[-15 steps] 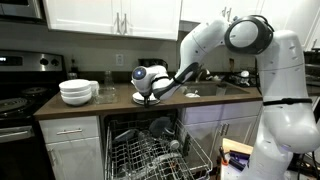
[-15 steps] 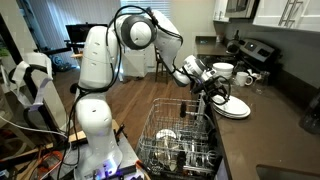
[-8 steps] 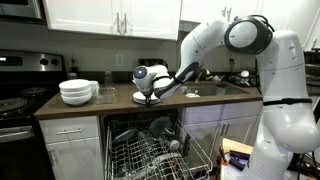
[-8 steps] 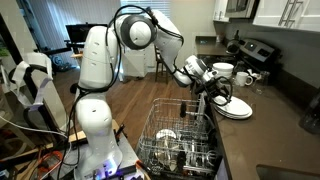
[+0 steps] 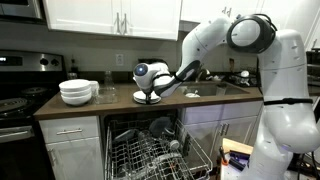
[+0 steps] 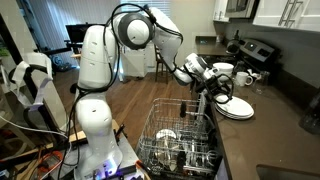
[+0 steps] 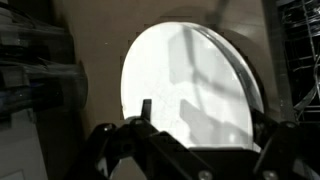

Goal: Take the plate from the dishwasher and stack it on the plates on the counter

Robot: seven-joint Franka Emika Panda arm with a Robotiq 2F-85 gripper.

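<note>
Plate (image 7: 190,80) lies flat atop plates (image 5: 150,99) on counter (image 5: 110,106) | gripper (image 7: 200,135) over it | I see jaws spread apart, gripping nothing

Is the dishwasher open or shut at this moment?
Open. The dishwasher has its wire rack of dishes pulled out below the counter.

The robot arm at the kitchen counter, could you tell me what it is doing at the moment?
The arm's gripper hangs just above the plates stacked on the counter, jaws apart. The top plate lies flat on the stack, so the stacking looks done. The dishwasher below stands open, its rack pulled out.
</note>
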